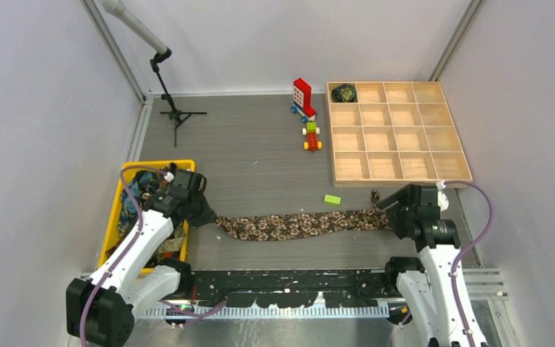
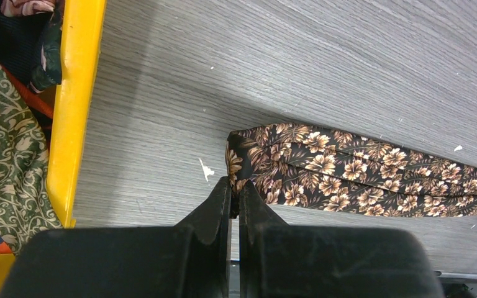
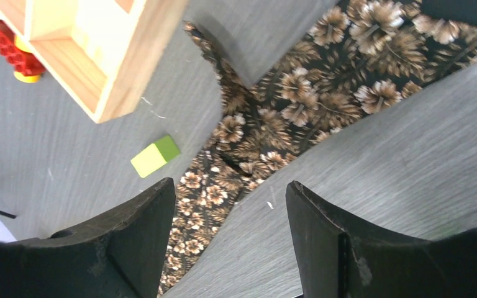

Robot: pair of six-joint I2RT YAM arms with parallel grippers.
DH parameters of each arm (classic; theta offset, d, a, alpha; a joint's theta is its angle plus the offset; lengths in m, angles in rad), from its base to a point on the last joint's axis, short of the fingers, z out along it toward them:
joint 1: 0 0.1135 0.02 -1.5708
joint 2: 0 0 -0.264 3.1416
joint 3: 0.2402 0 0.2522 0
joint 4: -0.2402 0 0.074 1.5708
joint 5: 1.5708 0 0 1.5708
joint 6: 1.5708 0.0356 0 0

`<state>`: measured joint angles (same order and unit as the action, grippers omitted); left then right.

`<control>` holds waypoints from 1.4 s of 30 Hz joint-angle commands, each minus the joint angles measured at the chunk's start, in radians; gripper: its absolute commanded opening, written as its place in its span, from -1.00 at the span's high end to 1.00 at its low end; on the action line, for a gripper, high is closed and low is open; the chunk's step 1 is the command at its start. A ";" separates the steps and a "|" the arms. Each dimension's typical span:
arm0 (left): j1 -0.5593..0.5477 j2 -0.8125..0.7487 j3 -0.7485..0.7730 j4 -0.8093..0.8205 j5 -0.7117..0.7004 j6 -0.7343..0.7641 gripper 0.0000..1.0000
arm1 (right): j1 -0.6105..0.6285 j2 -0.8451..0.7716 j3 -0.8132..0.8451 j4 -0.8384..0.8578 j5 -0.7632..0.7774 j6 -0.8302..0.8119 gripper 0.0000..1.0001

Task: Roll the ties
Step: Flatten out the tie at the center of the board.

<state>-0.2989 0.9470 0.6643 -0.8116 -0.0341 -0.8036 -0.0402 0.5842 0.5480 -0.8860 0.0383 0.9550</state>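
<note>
**Overhead view.** The brown floral-patterned fabric necktie (image 1: pixel 296 225) lies flat on the grey wood-grain surface (image 1: pixel 260 159), stretched crosswise between the two arms. Its left end meets the left gripper (image 1: pixel 206 215) just beside the yellow plastic bin (image 1: pixel 155 164), which holds a heap of loose patterned neckties (image 1: pixel 131 199). Its right end reaches the right gripper (image 1: pixel 388 211), near the front edge of the light wooden compartment tray (image 1: pixel 397 181). A small dark rolled bundle (image 1: pixel 344 92) sits in the tray's far-left corner compartment. From this angle the wrist housings mask both sets of fingers, so their opening cannot be read here.

**Left wrist view.** The left fingers (image 2: pixel 214 208) are pressed together, with a corner of the necktie's end pinched between the tips. The rest of the necktie runs off to the right on the surface and is cut off by the frame edge. How much fabric sits inside the grip is hidden.

**Right wrist view.** The right fingers (image 3: pixel 140 230) stand spread wide and hold nothing. The necktie passes diagonally below and between them, and its narrow tail points toward the tray's front side. A small lime-green block (image 3: pixel 155 155) lies near the necktie's edge, apart from it. Red toy bricks (image 3: pixel 12 53) show only partly behind the tray. The fingertips do not touch the surface.
</note>
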 commanded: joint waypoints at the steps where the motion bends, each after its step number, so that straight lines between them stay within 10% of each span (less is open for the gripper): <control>1: 0.004 -0.001 0.027 -0.006 -0.035 0.022 1.00 | 0.006 0.068 0.100 0.044 -0.024 -0.061 -0.41; 14: 0.004 -0.020 0.140 -0.070 -0.070 0.087 -0.07 | 0.027 0.370 0.203 0.016 0.119 -0.068 -0.18; 27: -0.002 0.086 0.067 0.141 0.193 0.143 0.15 | 0.137 0.744 0.376 -0.010 0.256 -0.133 -0.10; 42: -0.034 0.336 0.046 0.254 0.204 0.163 0.36 | 0.158 0.841 0.391 -0.026 0.376 -0.147 0.86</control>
<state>-0.3283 1.2457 0.7204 -0.6239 0.1631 -0.6495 0.1104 1.4364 0.8997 -0.8810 0.3428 0.8124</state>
